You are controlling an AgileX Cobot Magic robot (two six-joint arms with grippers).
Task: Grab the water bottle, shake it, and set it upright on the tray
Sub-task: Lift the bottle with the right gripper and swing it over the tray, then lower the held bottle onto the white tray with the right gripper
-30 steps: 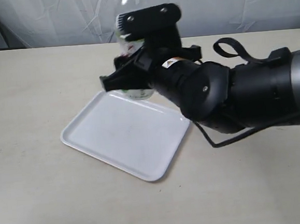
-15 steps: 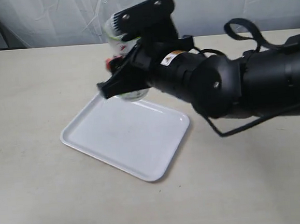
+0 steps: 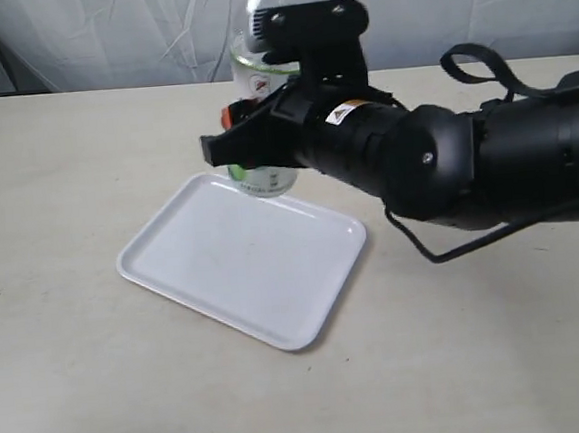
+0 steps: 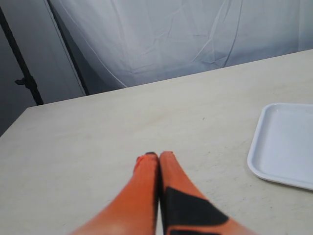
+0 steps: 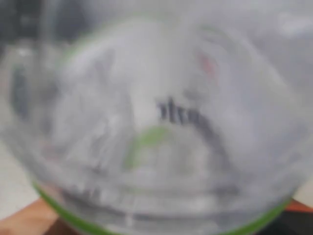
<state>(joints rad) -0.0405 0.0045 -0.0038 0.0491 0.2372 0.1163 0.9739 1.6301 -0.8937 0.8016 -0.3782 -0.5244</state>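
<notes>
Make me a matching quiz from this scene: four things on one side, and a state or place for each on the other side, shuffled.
Things:
1. water bottle
2. tray
3. left hand
4. right hand

States:
A. lying flat on the table
B. clamped around the water bottle
C. fingers shut together, holding nothing
D. roughly upright, gripped around its label

Pairs: 1-D, 2-A, 3-C, 4-B

Water bottle (image 5: pixel 156 122) a close blur in the right wrist view, its midsection behind the right tool (image 3: pixel 235 140).
</notes>
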